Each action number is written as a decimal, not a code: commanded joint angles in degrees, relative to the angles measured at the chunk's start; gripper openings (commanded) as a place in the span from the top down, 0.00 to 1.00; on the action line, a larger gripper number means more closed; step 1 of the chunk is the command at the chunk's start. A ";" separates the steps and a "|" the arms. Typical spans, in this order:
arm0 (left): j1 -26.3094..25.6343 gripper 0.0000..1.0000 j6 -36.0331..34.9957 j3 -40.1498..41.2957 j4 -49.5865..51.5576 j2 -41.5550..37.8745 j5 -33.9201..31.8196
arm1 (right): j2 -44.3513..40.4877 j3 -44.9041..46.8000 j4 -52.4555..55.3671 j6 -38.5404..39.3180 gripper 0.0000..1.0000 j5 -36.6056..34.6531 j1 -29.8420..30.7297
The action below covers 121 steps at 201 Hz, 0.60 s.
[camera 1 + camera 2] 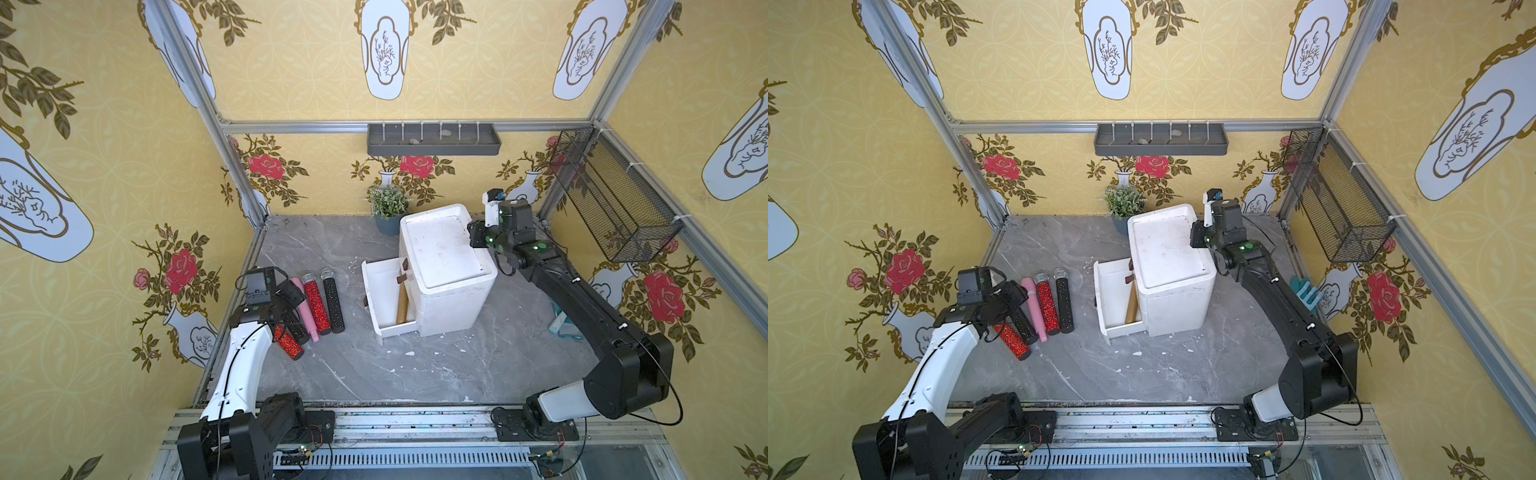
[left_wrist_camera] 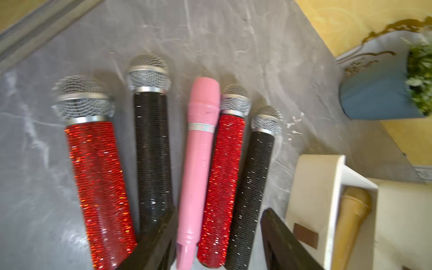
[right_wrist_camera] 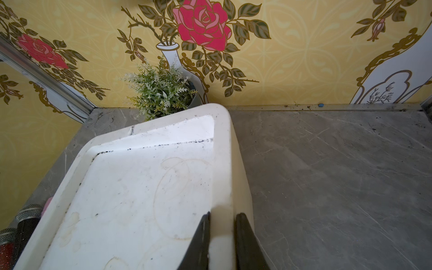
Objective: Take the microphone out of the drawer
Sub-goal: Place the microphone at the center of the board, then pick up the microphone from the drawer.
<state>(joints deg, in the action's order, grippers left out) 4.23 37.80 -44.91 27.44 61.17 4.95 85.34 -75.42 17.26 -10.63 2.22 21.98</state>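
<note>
**Clamping the cabinet rim while the gold microphone lies in the drawer**

At 3 o'clock of the scene, the right claw (image 3: pixel 223 216) is clenched on the raised rim of the cabinet (image 1: pixel 444 249), with one black finger on each side of the rounded lip. The cabinet is matte white, scuffed and round-cornered.

At 9 o'clock, the left claw (image 2: pixel 219 209) stands about half open and grasps nothing. Its fingers sit to either side of the butt ends of the pink microphone (image 2: pixel 198 163), a red one and a black one. The blur hides whether they touch.

These three lie in a fan with another red one and another black one on the grey marbled surface (image 1: pixel 415 374). The red and black bodies glitter under silver mesh heads, and the pink one is smooth plastic.

The gold microphone (image 1: pixel 402 305), smooth and tapering, lies inside the open white drawer (image 1: pixel 382 291), along its 3 o'clock side against the cabinet.
</note>
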 commanded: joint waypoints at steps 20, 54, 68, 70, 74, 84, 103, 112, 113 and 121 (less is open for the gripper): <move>-12.93 0.38 4.95 -4.76 -3.24 4.27 -2.76 | 2.20 1.39 12.55 -0.62 0.92 -1.25 -0.19; -21.73 0.38 -0.50 -11.46 -5.64 14.06 -2.31 | 1.94 1.36 12.78 -0.70 0.92 -1.25 -0.21; -24.36 0.39 -3.57 -15.03 -5.51 19.29 -0.30 | 1.69 1.41 12.90 -0.70 0.92 -1.25 -0.27; -24.64 0.39 -4.02 -15.45 -5.48 19.92 -0.14 | 1.68 1.41 12.94 -0.70 0.91 -1.25 -0.29; -25.48 0.39 -4.76 -16.41 -5.40 21.28 0.32 | 1.63 1.41 12.94 -0.70 0.91 -1.25 -0.23; -27.64 0.39 -6.24 -18.70 -5.01 24.21 0.43 | 1.52 1.42 12.89 -0.70 0.91 -1.16 -0.30; -31.60 0.39 -7.27 -21.84 -4.67 28.48 0.25 | 1.49 1.41 12.91 -0.70 0.91 -1.03 -0.29; -32.68 0.39 -7.13 -22.89 -4.84 30.26 0.47 | 1.50 1.33 12.80 -0.79 0.91 -0.99 -0.27; -32.78 0.39 -7.09 -23.00 -4.85 30.42 0.53 | 1.50 1.33 12.80 -0.79 0.91 -0.99 -0.27; -33.63 0.39 -6.90 -23.81 -4.98 31.84 0.74 | 1.55 1.24 12.82 -0.79 0.91 -0.91 -0.28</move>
<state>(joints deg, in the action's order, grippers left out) -27.29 32.99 -66.89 22.87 89.78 4.56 85.38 -75.46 17.21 -10.87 2.46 21.98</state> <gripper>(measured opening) 0.614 0.203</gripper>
